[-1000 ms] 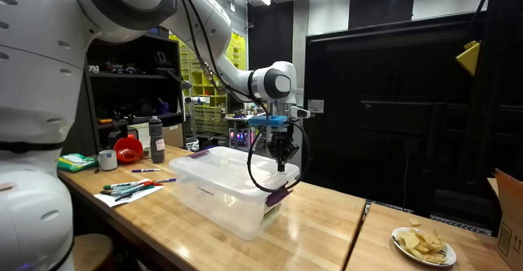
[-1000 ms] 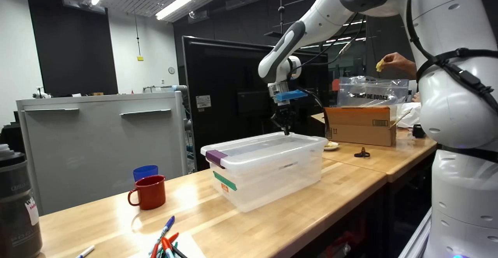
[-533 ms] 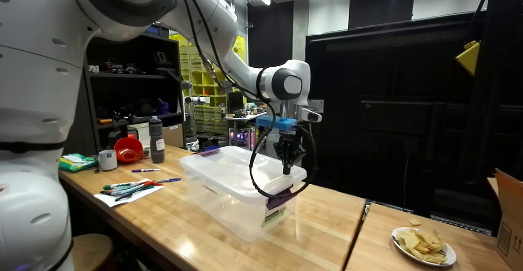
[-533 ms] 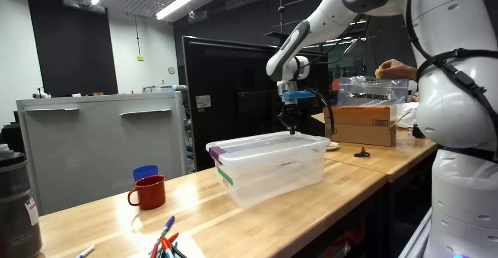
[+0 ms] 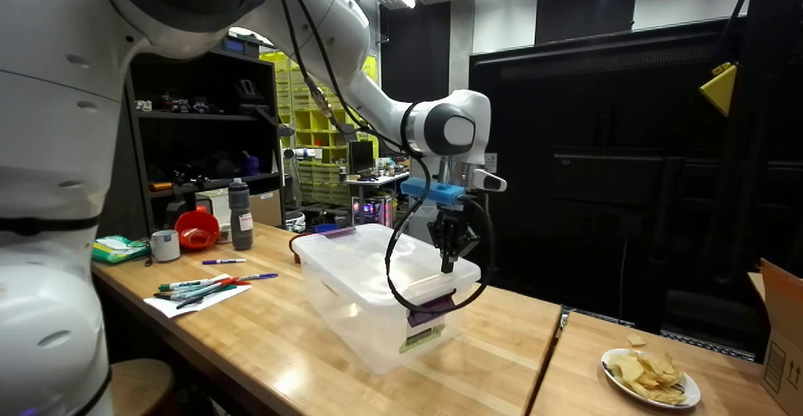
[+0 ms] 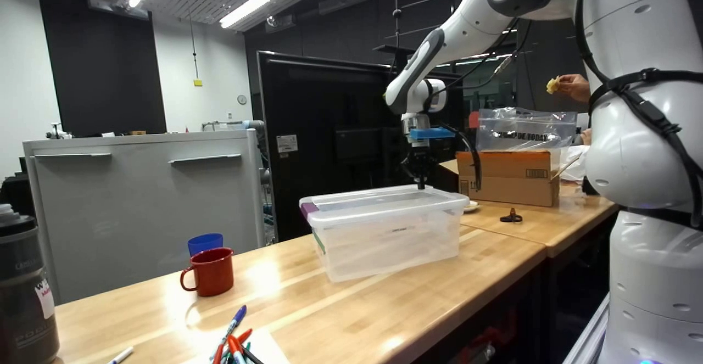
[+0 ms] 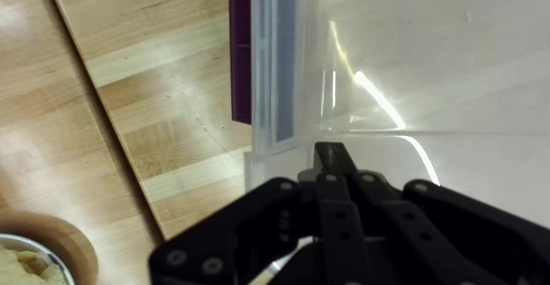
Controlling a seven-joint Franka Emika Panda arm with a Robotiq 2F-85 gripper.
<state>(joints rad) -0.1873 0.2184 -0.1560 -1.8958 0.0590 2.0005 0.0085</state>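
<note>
Translucent plastic bin point(image 6: 387, 243) standing on the wooden table point(image 5: 495, 356); purple latch point(image 7: 240, 57) along the end nearest the gripper point(image 5: 447, 267). Gripper fingers point(image 7: 338, 161) pressed together, tips pointing down at the bin's top by that end; contact with the plastic cannot be confirmed. In an exterior view, red mug point(image 6: 213, 272) and blue cup point(image 6: 205, 242) beside each other, past the bin's far end. Markers point(image 5: 216, 285) on white paper point(image 5: 164, 307), apart from the bin. White plate point(image 5: 694, 392) of chips point(image 5: 646, 375) on the adjoining table point(image 5: 580, 391), near the cardboard box point(image 5: 784, 347).
</note>
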